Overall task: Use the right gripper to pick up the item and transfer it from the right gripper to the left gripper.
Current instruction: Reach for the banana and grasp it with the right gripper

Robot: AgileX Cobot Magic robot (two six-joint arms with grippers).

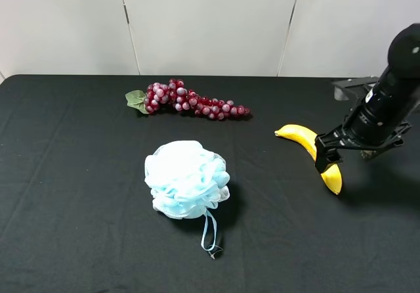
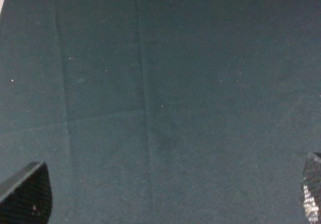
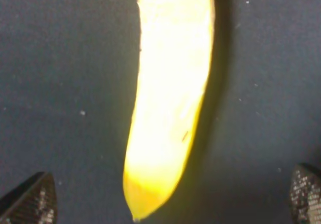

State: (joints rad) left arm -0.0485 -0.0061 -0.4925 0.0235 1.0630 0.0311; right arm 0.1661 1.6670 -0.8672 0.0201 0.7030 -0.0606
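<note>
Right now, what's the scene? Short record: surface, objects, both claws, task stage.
surface: black cloth
banana: lying flat, right side, not gripped
grapes: back, near centre
pouf: centre, nearer the camera than the grapes
right claw: open, low over the banana, jaws to either side of it
left claw: open, over bare cloth, out of the high view
stage: pickup not yet done, no handover yet
</note>
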